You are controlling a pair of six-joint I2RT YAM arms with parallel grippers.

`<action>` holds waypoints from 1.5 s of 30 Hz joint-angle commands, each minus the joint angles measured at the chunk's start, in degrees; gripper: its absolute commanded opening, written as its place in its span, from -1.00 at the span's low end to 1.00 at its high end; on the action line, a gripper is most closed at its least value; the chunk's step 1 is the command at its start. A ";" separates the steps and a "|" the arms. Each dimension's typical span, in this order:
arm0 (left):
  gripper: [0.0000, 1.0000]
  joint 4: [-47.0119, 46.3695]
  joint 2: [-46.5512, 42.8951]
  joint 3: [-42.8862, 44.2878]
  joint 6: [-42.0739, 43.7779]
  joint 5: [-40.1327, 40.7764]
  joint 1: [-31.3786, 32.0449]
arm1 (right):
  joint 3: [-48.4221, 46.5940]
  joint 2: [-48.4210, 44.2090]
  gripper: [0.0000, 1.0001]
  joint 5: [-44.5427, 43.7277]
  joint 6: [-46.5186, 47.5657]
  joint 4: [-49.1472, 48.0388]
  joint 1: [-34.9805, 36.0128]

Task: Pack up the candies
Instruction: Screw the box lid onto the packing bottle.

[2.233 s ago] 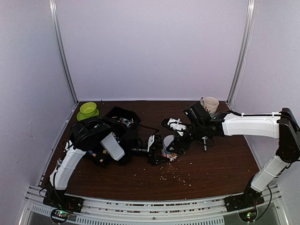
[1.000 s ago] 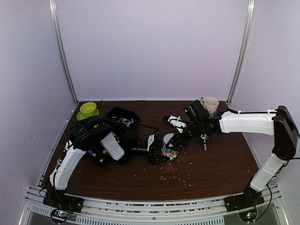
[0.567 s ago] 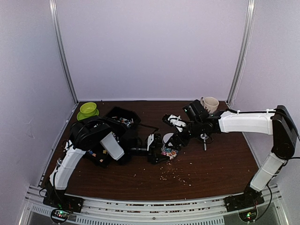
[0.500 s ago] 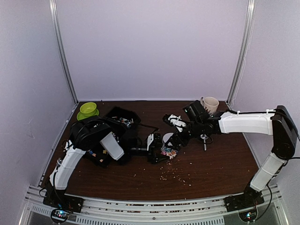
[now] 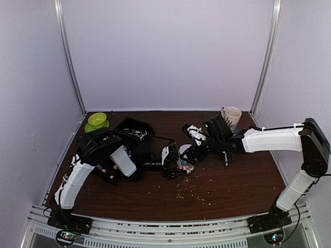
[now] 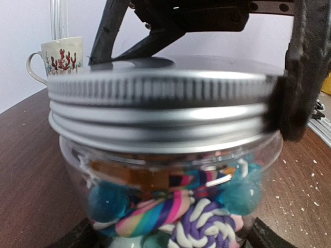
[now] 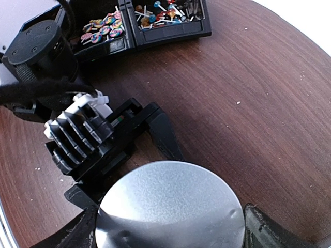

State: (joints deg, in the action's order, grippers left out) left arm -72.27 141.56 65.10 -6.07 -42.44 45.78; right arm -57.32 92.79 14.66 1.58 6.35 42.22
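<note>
On dark wooden table [image 5: 238, 175]: jar [image 6: 165, 119] of candies [image 6: 150, 214], crumbs [image 5: 195, 192]; lilac walls [image 5: 170, 51].

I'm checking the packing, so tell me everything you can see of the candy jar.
The jar is a squat, clear plastic tub standing upright on the table, full of candies: striped swirls and blue balls. A ribbed silver metal lid with small dents sits on its mouth. The left gripper clasps its body; the right gripper clasps the lid's rim.

No text, label, brand or number is readable on anything here
</note>
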 commanded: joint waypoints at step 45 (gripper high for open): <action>0.62 2.26 0.67 -2.77 0.44 5.04 -1.34 | -1.42 1.10 0.99 -6.51 -7.71 4.33 4.97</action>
State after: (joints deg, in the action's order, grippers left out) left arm -73.32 141.32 63.79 -5.19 -38.52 45.69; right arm -58.17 96.14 6.50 -7.97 8.43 46.65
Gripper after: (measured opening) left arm 0.810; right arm 0.995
